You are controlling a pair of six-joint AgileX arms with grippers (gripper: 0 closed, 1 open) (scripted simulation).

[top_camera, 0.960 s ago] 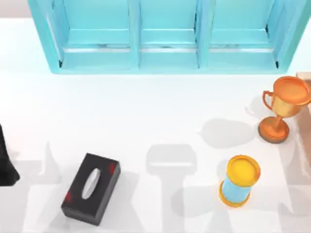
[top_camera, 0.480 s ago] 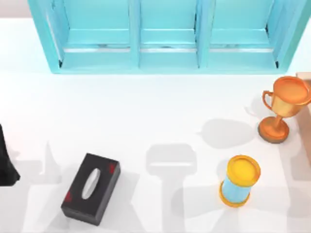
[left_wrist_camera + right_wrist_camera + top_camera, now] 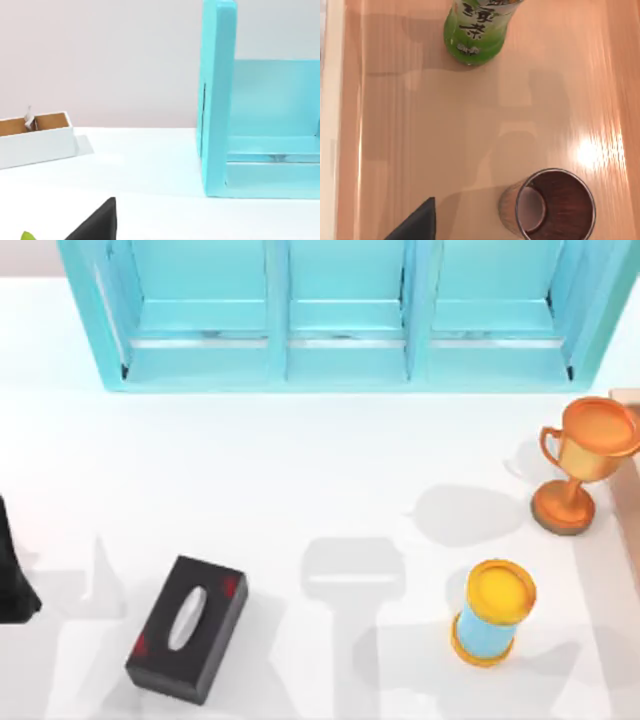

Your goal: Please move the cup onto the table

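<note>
A brown cup (image 3: 554, 205) stands upright on a light wooden surface (image 3: 420, 125), well apart from a green bottle (image 3: 477, 30). On the white table (image 3: 300, 470) sit a tissue box (image 3: 187, 628), trophy (image 3: 580, 462) and turquoise cabinet (image 3: 340, 315). Neither gripper's opening can be told.

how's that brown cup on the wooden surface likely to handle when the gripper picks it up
The brown cup looks rigid, with a round open mouth, so it should hold its shape under a pinch. Its smooth, glossy wall may be slippery. It stands upright on the wooden surface and looks tall for its width, so a sideways nudge could tip and roll it.
</note>
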